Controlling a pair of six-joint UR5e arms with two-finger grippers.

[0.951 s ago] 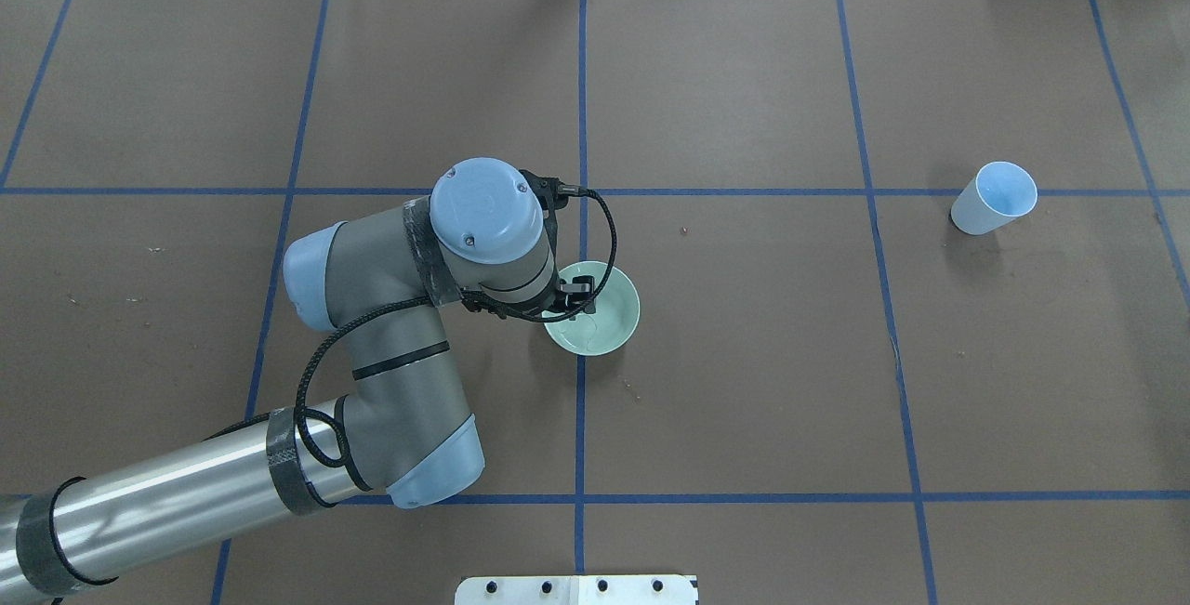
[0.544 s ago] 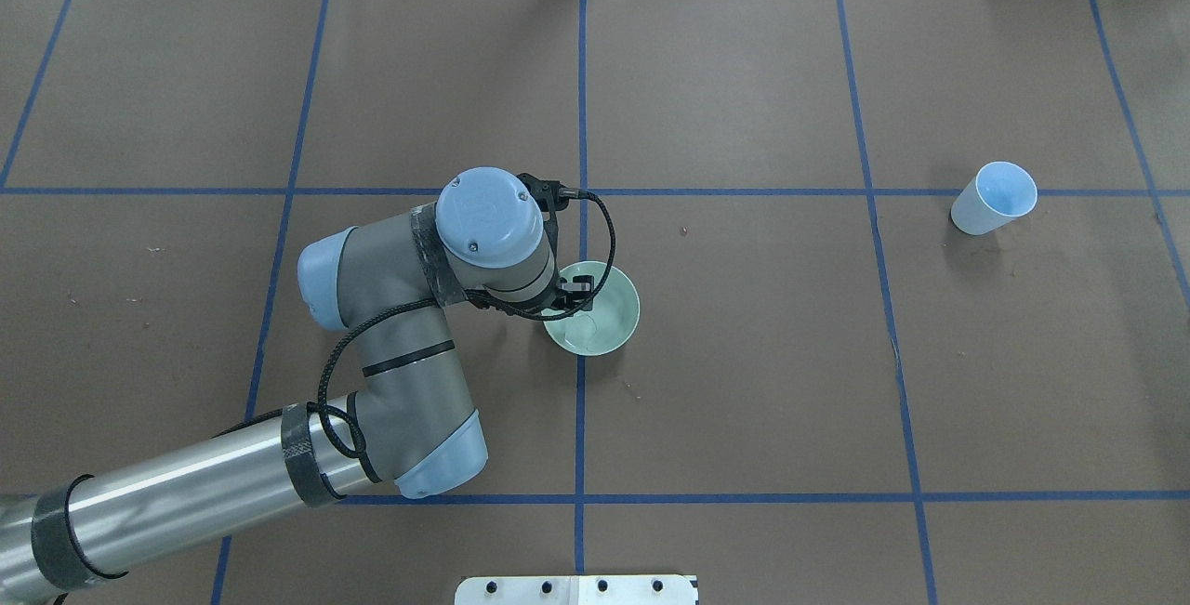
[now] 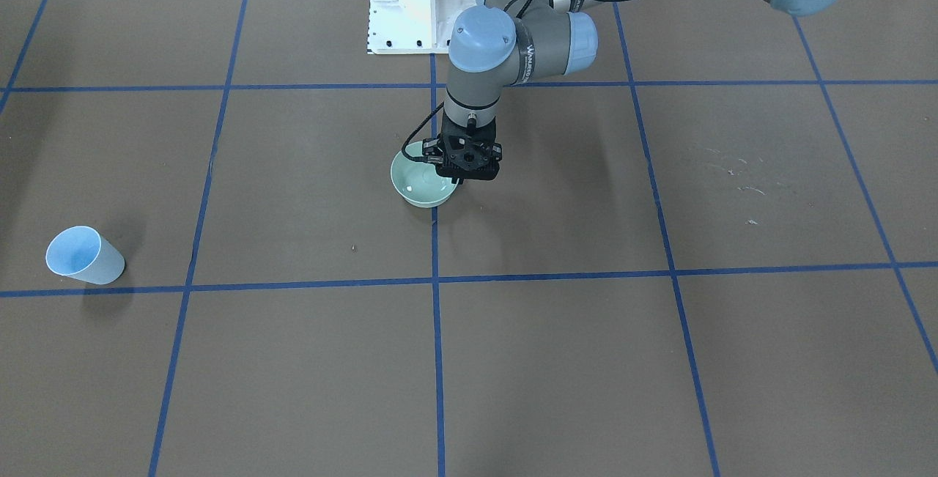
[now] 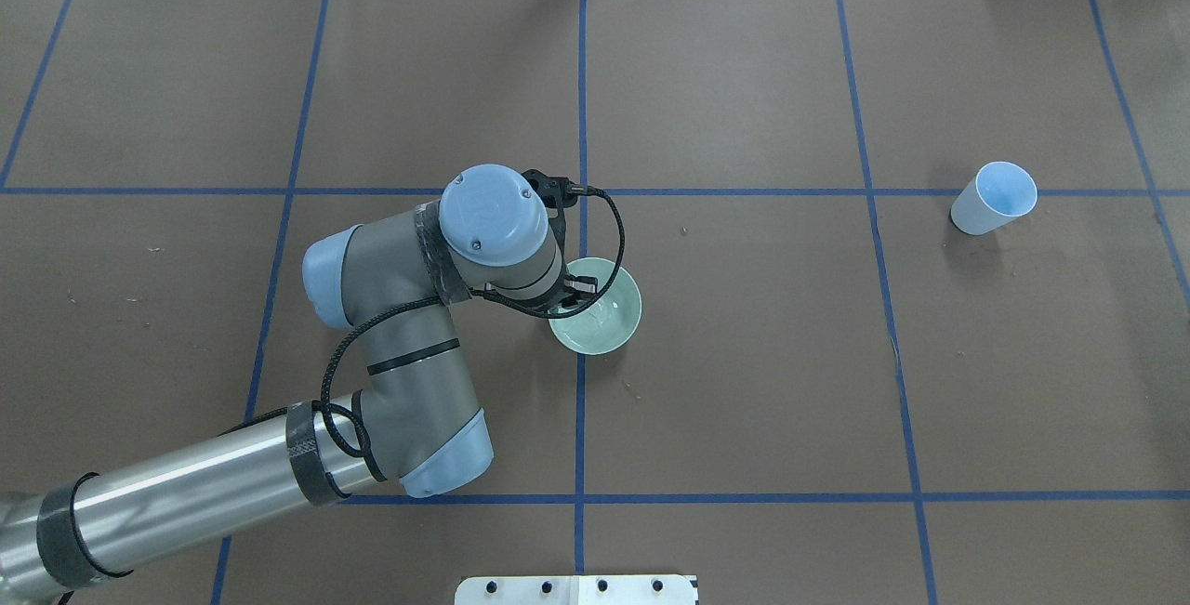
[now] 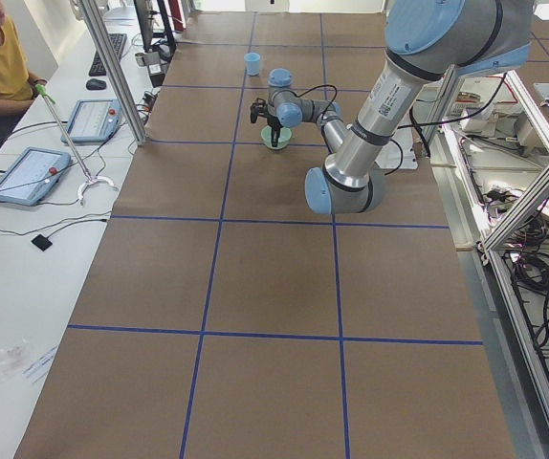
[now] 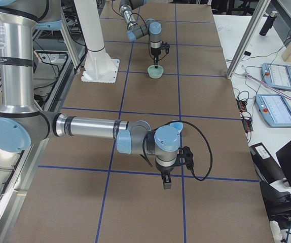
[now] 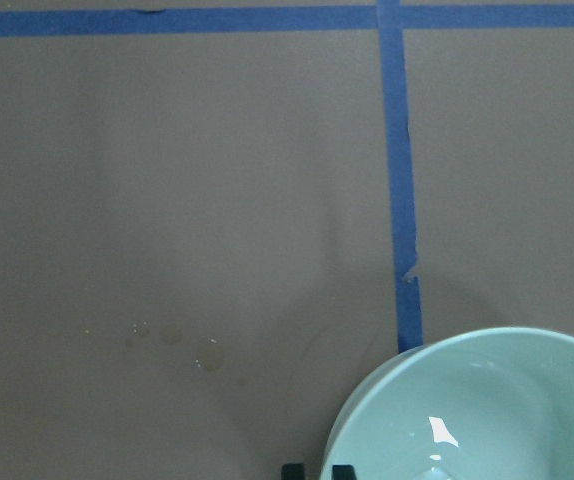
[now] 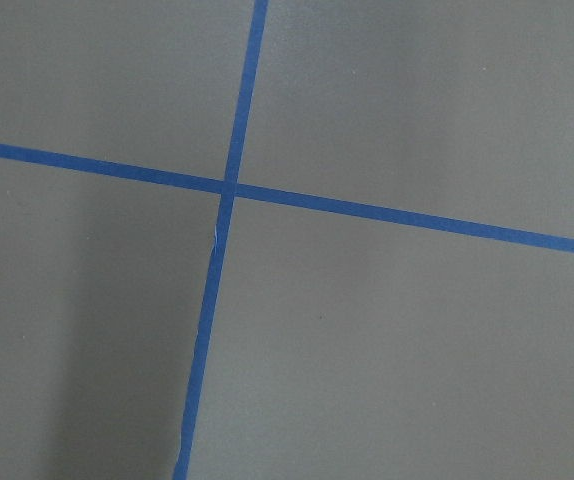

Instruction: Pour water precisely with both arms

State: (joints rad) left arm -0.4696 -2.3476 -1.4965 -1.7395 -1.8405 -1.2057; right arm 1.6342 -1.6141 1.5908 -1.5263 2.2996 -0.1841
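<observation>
1. Water (image 7: 447,425) shows only as faint glints in the bottom of the pale green bowl (image 4: 609,322). The bowl is near the middle of the surface (image 4: 744,401), just at 3 o'clock of the central tape line (image 4: 583,103) in the overhead view.
2. The left pincer (image 3: 463,175) is clenched on the bowl's rim, at about 9 o'clock of the bowl seen from overhead. The wrist view shows its two fingertips close together at that rim.
3. Over the last second the left arm (image 4: 409,308) has shifted slightly toward 3 o'clock, and the bowl has crept the same way with it. That suggests the grip holds and a carry is starting. The bowl is not yet clear of the surface.
4. The blue cup (image 4: 993,198) stands mouth up at 2 o'clock of the bowl, well apart, and has not moved.
5. The right pincer (image 6: 166,183) appears only in a side view, high over a tape crossing and far from both vessels. Whether it is released or clenched cannot be told.
6. No pouring has begun. The bowl probably has to travel slowly toward the cup, or the shallow water will slop.
</observation>
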